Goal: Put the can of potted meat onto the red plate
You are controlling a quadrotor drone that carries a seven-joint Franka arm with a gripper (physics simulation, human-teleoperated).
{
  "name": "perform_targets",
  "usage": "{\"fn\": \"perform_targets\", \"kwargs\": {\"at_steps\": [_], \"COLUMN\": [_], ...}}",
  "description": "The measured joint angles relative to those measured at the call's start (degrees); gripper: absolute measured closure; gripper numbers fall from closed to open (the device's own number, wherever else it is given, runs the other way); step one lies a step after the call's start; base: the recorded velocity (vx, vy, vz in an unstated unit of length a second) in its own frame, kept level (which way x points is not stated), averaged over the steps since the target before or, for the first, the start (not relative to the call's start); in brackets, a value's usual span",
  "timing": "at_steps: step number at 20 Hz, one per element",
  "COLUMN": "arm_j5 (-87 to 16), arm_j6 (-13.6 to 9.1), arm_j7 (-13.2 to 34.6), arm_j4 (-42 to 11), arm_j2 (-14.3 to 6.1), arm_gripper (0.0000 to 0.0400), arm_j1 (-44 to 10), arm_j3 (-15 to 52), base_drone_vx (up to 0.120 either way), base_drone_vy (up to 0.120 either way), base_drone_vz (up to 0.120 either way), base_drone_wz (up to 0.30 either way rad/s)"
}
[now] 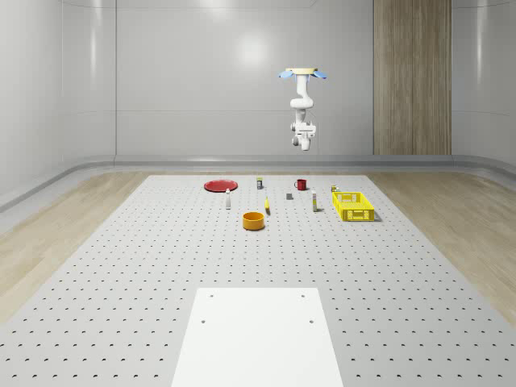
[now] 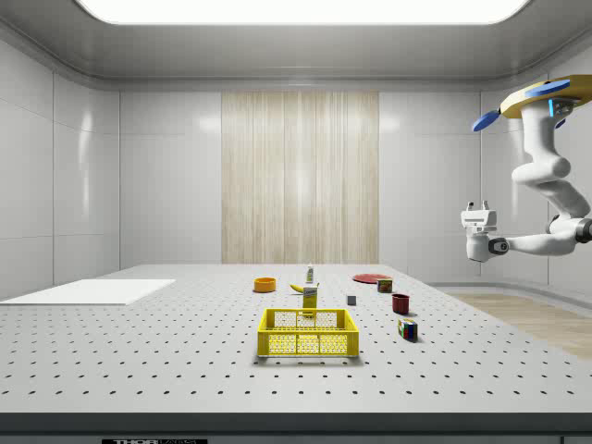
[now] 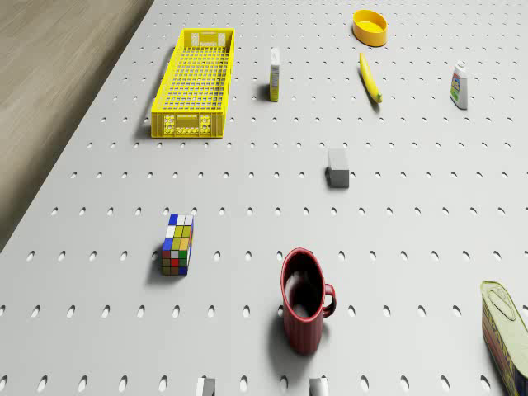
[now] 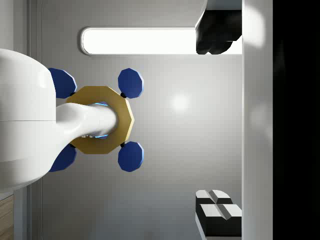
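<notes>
Jaws (image 4: pixel 218 125) apart, nothing between them; in the wrist view one fingertip (image 4: pixel 216 210) shows pale ridged pads and the other is a dark shape against the ceiling light. That view looks up at the drone (image 4: pixel 102 120) and its blue rotors, so the gripper points upward, away from the bench.

Side view: gripper (image 2: pixel 479 209) sits at the end of the folded arm, high above the bench (image 2: pixel 139 361) at the side view's right. Drone hovers higher up, over the far edge of the bench, above the red mug (image 1: pixel 301 185).

Can of potted meat (image 3: pixel 505 334) stands on the bench well to the right of the red mug (image 3: pixel 304 309), apart from it, in the drone view. Red plate (image 1: pixel 219 185) lies bare at the far edge, towards the whole-scene view's left, well apart from the can.

Also on the bench: Rubik's cube (image 3: pixel 177 244), small grey block (image 3: pixel 338 167), yellow crate (image 3: pixel 195 82), banana (image 3: pixel 370 79), orange bowl (image 3: pixel 370 26), white bottle (image 3: pixel 459 86), small carton (image 3: pixel 275 74).

Step, as judged: approach, not yet begun in earnest; can ungrasped. Next move calls for turning the wrist to point down, shifting over the can and descending with the jaws wide enough to straddle it, keeping off the mug.
</notes>
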Motion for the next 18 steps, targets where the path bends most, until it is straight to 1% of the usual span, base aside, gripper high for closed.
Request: {"fn": "perform_targets", "kwargs": {"at_steps": [1, 3, 9, 13, 18], "arm_j5": [0.01, 0.03, 0.08, 0.1, 0.12], "arm_j6": [-1.09, -3.06, -7.77, -9.7, -10.77], "arm_j7": [-0.02, -0.05, -0.11, -0.13, -0.16], "arm_j4": [1.17, 3.61, 10.85, 14.24, 16.3], "arm_j2": [0.04, 0.41, 2.67, 3.96, 4.72], "arm_gripper": [0.0, 0.0, 0.0, 0.0, 0.0], "arm_j1": [-0.03, -0.09, -0.21, -0.27, -0.33], "arm_j3": [0.01, 0.04, 0.12, 0.15, 0.19], "base_drone_vx": [0.0, 0.04, 0.12, 0.12, 0.12], "base_drone_vy": [-0.04, -0.12, -0.12, -0.12, -0.12], "base_drone_vz": [0.0, 0.0, 0.0, 0.0, 0.0], "base_drone_wz": [0.0, 0.0, 0.0, 0.0, 0.0]}}
